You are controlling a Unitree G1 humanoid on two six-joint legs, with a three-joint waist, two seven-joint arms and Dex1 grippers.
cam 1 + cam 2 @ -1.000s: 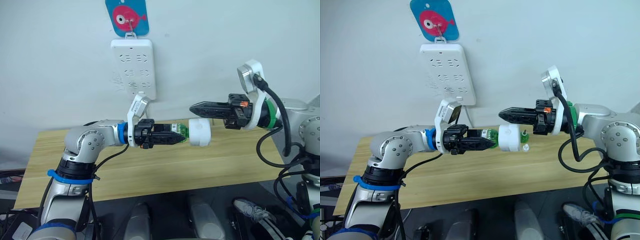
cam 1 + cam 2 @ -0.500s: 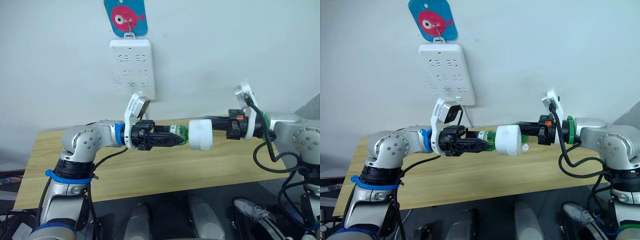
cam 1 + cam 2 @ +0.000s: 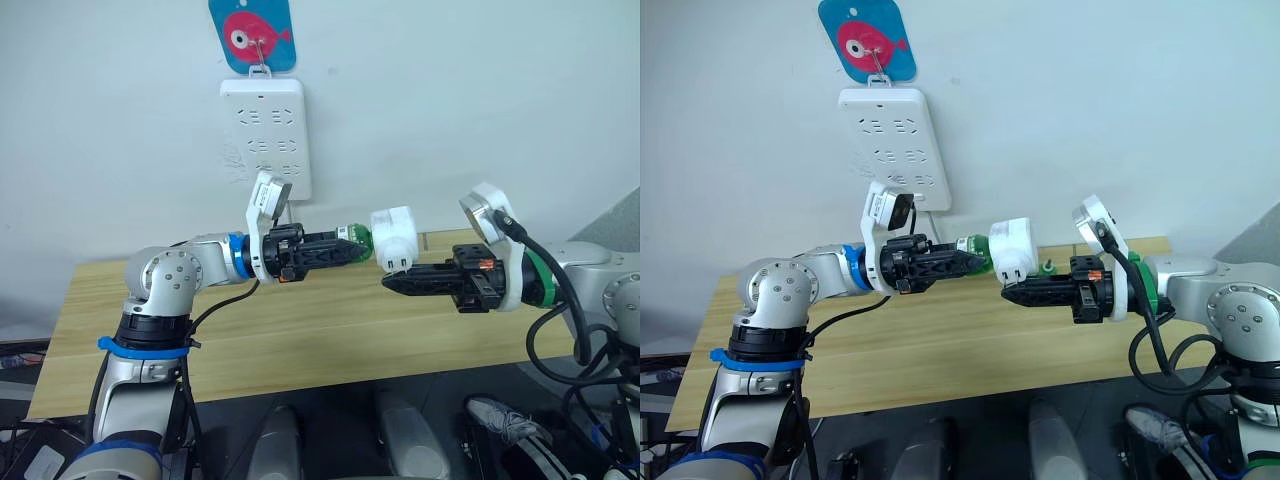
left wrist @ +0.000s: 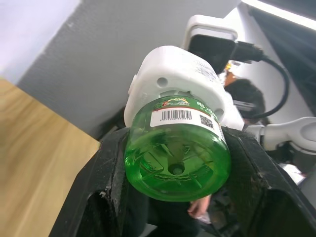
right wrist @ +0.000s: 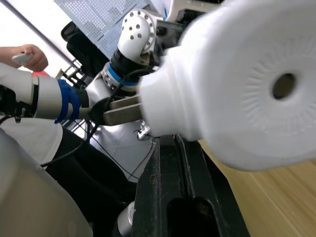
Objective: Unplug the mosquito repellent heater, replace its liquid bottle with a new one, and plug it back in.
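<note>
The small white rounded plastic mosquito repellent heater [image 3: 394, 238] was held in mid-air above the pale wooden desk [image 3: 300, 340], at about five o'clock from the white multi-socket wall strip [image 3: 265, 135], unplugged. A translucent green liquid bottle [image 4: 177, 148], smooth and cylindrical with a barcode label, was seated in the heater's underside. The left gripper [image 3: 350, 252] had its black fingers [image 4: 111, 177] clenched on that bottle. The right gripper [image 3: 1015, 294] lay just under the heater, its prongs near the fingers; those fingers were closed.

Risks, in my judgement: the heater hung solely from the bottle's neck, so unscrewing could drop it onto the desk. The glossy bottle could slip or twist in the fingers. The heater's smooth domed face, with its round hole, offers little purchase.
</note>
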